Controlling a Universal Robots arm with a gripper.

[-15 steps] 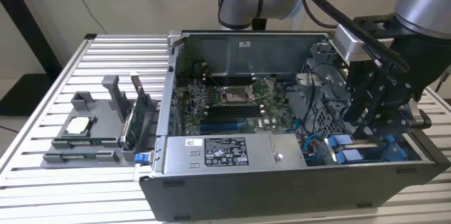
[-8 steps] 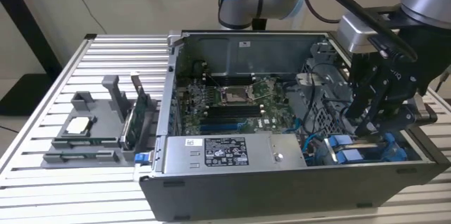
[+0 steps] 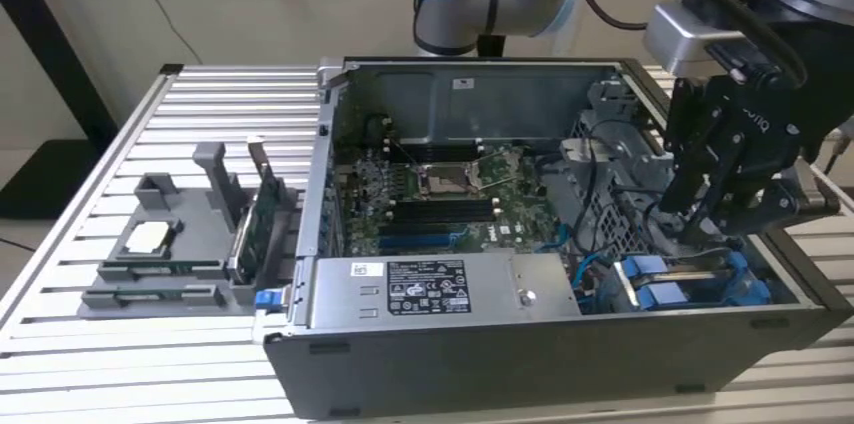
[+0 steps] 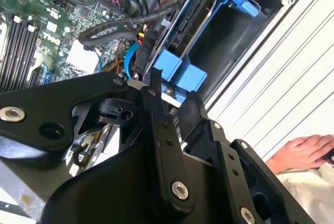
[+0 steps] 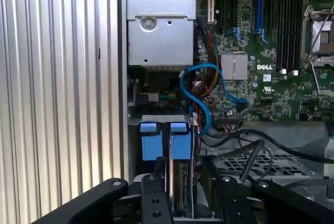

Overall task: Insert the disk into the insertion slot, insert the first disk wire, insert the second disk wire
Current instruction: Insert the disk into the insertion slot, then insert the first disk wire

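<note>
We're on the first step: the gripper [image 3: 697,229] hangs over the insertion slot [image 4: 224,44] in the case's corner, and the disk [image 5: 181,179] stands edge-on inside it. Clamped or loose, we cannot tell. Seating it probably calls for a straight push.

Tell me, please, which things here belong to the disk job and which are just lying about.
Job: gripper, disk, slot, blue cable (probably a disk wire).
Lying about: power supply, motherboard, grey parts holder, a person's hand.
</note>
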